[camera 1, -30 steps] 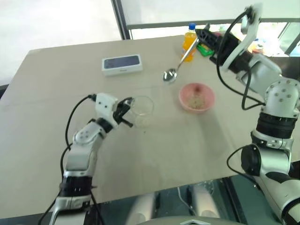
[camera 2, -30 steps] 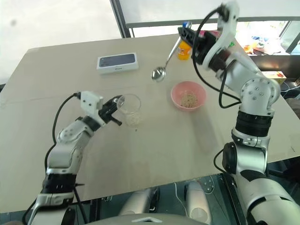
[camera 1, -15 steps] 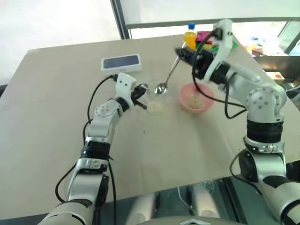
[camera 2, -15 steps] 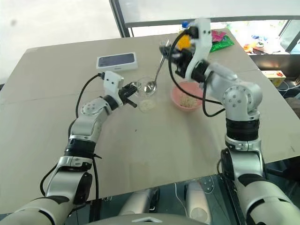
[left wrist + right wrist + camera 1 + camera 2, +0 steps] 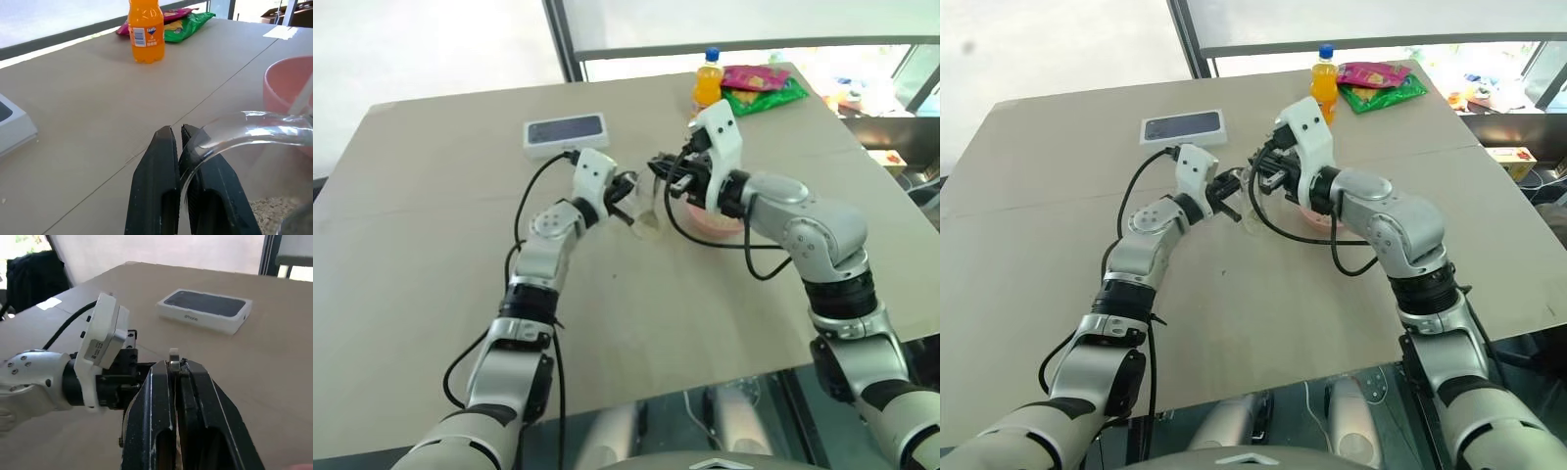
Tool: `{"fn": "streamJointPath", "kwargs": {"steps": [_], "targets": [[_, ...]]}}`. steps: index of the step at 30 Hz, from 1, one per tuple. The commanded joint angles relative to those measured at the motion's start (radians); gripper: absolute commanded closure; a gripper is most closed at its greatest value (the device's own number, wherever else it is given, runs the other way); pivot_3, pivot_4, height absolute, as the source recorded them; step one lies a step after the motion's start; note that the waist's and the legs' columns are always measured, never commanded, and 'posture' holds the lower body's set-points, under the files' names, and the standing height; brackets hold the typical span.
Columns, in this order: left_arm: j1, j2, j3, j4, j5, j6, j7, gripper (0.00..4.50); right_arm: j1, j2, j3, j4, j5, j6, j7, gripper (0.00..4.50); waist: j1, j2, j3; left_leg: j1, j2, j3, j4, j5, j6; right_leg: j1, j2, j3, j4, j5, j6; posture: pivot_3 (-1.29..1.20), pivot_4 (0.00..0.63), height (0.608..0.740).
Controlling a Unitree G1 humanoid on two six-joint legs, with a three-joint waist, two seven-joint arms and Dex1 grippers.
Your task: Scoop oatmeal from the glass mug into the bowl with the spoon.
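Observation:
My left gripper is shut on the side of the clear glass mug, which is near the middle of the table. Pale oatmeal lies at the mug's bottom. Just above the mug, my right gripper is shut on the top of the spoon's handle. The silver spoon slants down into the mug. The pink bowl stands just right of the mug and is partly hidden behind my right wrist. In the wrist views both pairs of fingers are pressed together.
A white box with a dark top lies behind the mug to the left. An orange drink bottle and bright snack packets stand at the table's far edge. Bare tabletop stretches toward me.
My right gripper came down and to the left with the spoon, ending over the mug. My left gripper carried the mug to the right and away from me, next to the bowl.

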Motion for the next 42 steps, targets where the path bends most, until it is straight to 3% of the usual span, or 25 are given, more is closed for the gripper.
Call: {"fn": "streamJointPath", "kwargs": {"steps": [1, 10, 19, 33, 42], "targets": [[-0.002, 0.004, -0.001, -0.013, 0.016, -0.039, 0.005, 4.44, -0.042, 0.079, -0.200, 0.011, 0.141, 0.132, -0.115, 4.50, 0.000, 0.000, 0.000, 0.000, 0.000, 0.000, 0.000, 0.000, 0.000, 0.000, 0.000, 0.000, 0.000, 0.000, 0.000, 0.00, 0.150, 0.740], [-0.006, -0.010, -0.001, 0.023, 0.024, -0.072, 0.001, 4.44, -0.155, 0.116, -0.545, 0.150, 0.297, 0.291, -0.326, 4.50, 0.000, 0.000, 0.000, 0.000, 0.000, 0.000, 0.000, 0.000, 0.000, 0.000, 0.000, 0.000, 0.001, 0.000, 0.000, 0.00, 0.150, 0.740], [-0.026, -0.064, 0.037, 0.084, -0.023, -0.124, -0.002, 4.44, -0.200, 0.097, -0.705, 0.229, 0.400, 0.296, -0.481, 4.50, 0.001, 0.000, 0.000, 0.000, 0.000, 0.000, 0.000, 0.000, 0.000, 0.000, 0.000, 0.000, 0.001, 0.000, 0.000, 0.00, 0.150, 0.740], [-0.034, -0.121, 0.052, 0.181, -0.031, -0.204, -0.012, 4.44, -0.183, 0.098, -0.816, 0.282, 0.626, 0.253, -0.710, 4.50, 0.001, 0.000, 0.000, 0.000, 0.000, 0.001, 0.000, 0.000, 0.000, 0.000, -0.001, 0.001, 0.002, 0.000, 0.000, 0.00, 0.150, 0.740], [-0.037, -0.117, 0.051, 0.190, -0.027, -0.206, -0.022, 4.44, -0.145, 0.083, -0.798, 0.273, 0.771, 0.194, -0.789, 4.50, -0.001, 0.000, 0.000, 0.000, 0.000, 0.001, 0.000, 0.000, 0.001, 0.000, 0.000, 0.001, 0.002, 0.000, 0.000, 0.00, 0.150, 0.740]]}}
